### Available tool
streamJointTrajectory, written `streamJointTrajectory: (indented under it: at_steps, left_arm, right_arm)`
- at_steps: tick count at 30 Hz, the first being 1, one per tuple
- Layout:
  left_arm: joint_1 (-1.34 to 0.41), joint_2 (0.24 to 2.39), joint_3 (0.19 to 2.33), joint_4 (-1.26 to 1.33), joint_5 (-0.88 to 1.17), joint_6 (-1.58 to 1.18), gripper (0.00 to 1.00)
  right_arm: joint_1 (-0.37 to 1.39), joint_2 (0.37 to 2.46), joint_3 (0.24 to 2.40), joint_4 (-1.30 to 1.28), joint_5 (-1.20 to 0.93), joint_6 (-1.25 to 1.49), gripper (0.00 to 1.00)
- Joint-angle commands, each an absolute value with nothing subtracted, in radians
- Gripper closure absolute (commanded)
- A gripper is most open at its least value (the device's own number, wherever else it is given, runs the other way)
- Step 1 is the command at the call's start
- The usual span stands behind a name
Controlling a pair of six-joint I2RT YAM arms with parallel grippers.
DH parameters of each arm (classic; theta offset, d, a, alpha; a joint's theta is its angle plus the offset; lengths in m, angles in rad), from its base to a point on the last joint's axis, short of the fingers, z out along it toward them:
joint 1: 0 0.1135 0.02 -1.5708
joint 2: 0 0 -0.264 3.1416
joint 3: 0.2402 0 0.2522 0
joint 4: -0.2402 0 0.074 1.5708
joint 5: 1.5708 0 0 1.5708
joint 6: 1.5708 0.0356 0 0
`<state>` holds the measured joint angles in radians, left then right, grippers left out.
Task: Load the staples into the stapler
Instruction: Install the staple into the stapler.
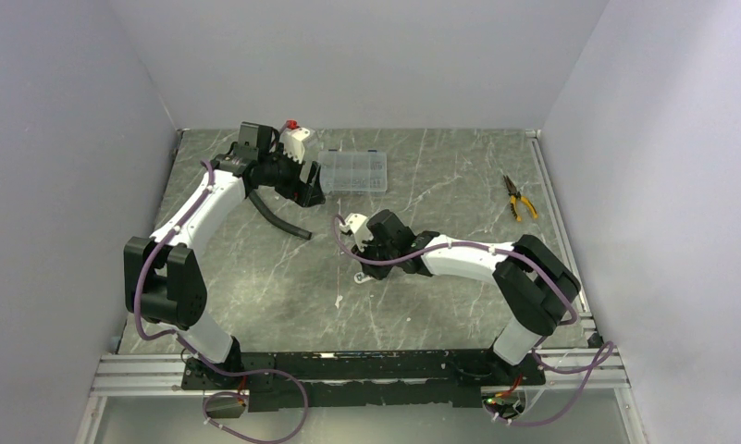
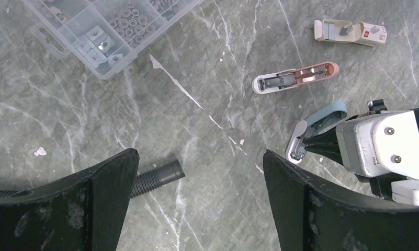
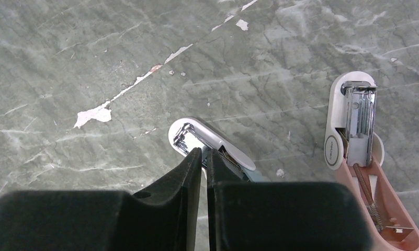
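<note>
1. Mid-table, right gripper (image 3: pixel 203 157) nearly closed, tips at the blue stapler (image 3: pixel 213 137); staples between them, I can't tell. Pink stapler (image 3: pixel 353 151) lies open beside.
2. Left gripper (image 2: pixel 199 162) gapes wide, empty.
3. Far: clear box (image 2: pixel 108 36) holding nuts; pliers (image 1: pixel 520 197) by right edge, table (image 1: pixel 440 176) bare between.

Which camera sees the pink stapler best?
Left wrist: the pink stapler lies open, whole in frame. Right wrist shows it closer but cut off at the edge. From the top it's hidden under the right gripper.
</note>
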<state>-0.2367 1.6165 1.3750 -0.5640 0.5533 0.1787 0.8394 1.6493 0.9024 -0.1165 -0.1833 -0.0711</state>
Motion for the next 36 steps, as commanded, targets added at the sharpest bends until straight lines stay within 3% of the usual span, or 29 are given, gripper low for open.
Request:
streamJointTrajectory:
  at_steps: [1, 11, 19, 32, 36]
  left_arm:
    - [-0.233, 1.599, 1.415, -0.561, 0.581, 0.175, 0.06]
    - [-0.233, 1.549, 1.32, -0.481, 0.567, 0.255, 0.05]
    - [-0.234, 1.49, 1.209, -0.384, 0.661, 0.298, 0.05]
    - [-0.333, 1.529, 1.199, -0.344, 0.712, 0.437, 0.05]
    - [-0.363, 1.537, 1.213, -0.353, 0.701, 0.434, 0.05]
  right_arm:
    - [0.845, 1.631, 0.943, -0.109, -0.175, -0.085, 0.87]
    - [0.833, 1.463, 0.949, -0.109, -0.332, -0.157, 0.8]
    - [0.664, 1.356, 0.93, -0.147, -0.462, -0.163, 0.64]
    - [0.366, 1.272, 0.918, -0.399, -0.341, -0.27, 0.58]
    - [0.3, 1.265, 0.901, -0.494, -0.325, -0.355, 0.6]
